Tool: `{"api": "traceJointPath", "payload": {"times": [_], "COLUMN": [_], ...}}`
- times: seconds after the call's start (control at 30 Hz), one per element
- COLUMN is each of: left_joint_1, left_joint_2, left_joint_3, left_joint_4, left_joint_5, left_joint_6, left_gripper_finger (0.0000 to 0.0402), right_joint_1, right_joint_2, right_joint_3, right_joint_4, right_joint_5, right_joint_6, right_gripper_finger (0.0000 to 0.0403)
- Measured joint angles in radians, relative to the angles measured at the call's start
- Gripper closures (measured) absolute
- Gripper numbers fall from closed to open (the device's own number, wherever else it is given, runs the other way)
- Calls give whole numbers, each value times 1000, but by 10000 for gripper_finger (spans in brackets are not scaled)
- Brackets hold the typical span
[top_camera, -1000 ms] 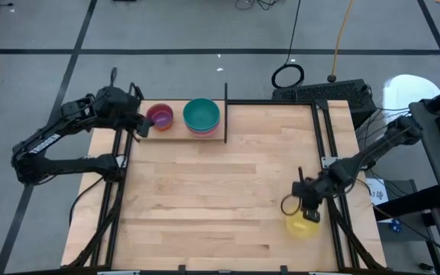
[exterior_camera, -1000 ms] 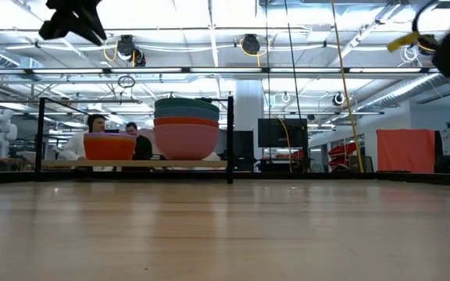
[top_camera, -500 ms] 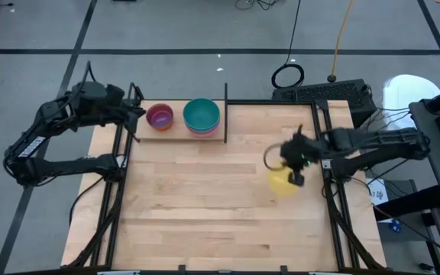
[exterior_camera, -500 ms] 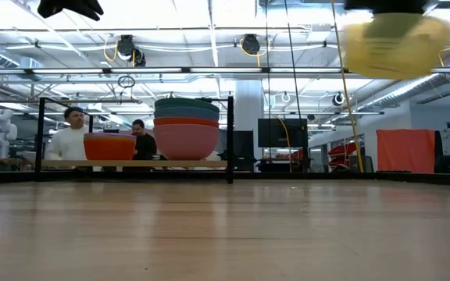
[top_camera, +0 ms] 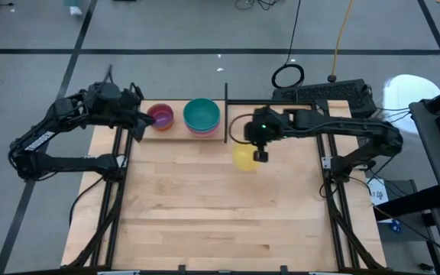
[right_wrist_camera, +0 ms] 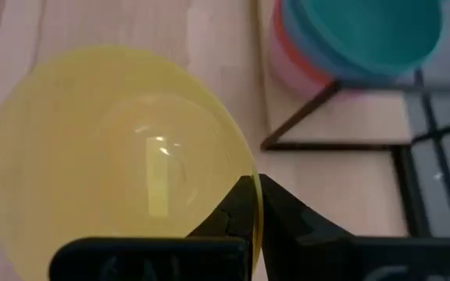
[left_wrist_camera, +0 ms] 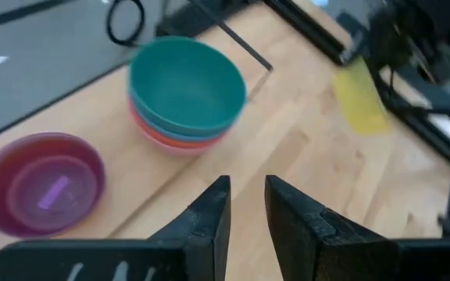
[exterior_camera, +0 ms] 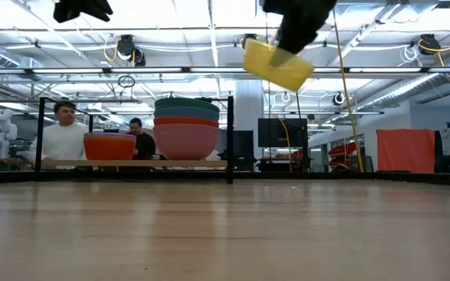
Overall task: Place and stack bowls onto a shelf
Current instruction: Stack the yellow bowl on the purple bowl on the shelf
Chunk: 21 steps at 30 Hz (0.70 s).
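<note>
My right gripper [top_camera: 260,154] is shut on a yellow bowl [top_camera: 244,159] and holds it high above the table, just right of the shelf [top_camera: 176,136]. In the low view the yellow bowl [exterior_camera: 277,64] hangs tilted. A stack of bowls with a teal bowl [top_camera: 202,114] on top rests on the shelf's right half. A purple bowl [top_camera: 160,116] sits inside an orange bowl [exterior_camera: 109,147] on its left half. My left gripper [left_wrist_camera: 248,209] hovers open above the shelf's left end, with nothing between its fingers. My right gripper pinches the yellow bowl's rim [right_wrist_camera: 255,195], one finger [right_wrist_camera: 237,209] inside the bowl and one outside. The fingers slant down at it from the table's right side. The bowl is lifted clear of the table and tilted.
Black rods [top_camera: 225,114] frame the shelf and the table's edges. Two people [exterior_camera: 62,139] are behind the shelf in the low view. The wooden tabletop [top_camera: 220,206] spreads toward the near edge. A cable loop [top_camera: 287,76] lies on the floor beyond.
My right gripper has carried the yellow bowl up from the table's near right corner toward the far edge and left, ending beside the shelf. Its wrist has rolled on the way. The bowl stays in the hold and hangs tilted now.
</note>
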Motion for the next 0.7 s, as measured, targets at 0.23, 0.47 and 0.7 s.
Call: {"api": "traceJointPath", "payload": {"times": [0.23,0.47,0.7], "left_joint_1": [-154,-349,-464], "left_joint_2": [102,232,369], "left_joint_3": [0,0,0], "left_joint_4": [28,282,442], "left_joint_5": [1,37,37], "left_joint_6": [82,306,480], "left_gripper_finger": [316,316,316], "right_joint_1": [-26,-27,-28], "right_joint_2": [83,94,93], "right_joint_3": [74,79,79], "right_joint_4": [42,71,70], "right_joint_5": [-1,-15,-61], "right_joint_6": [-33,-50,-54], "right_gripper_finger": [403,403,403]}}
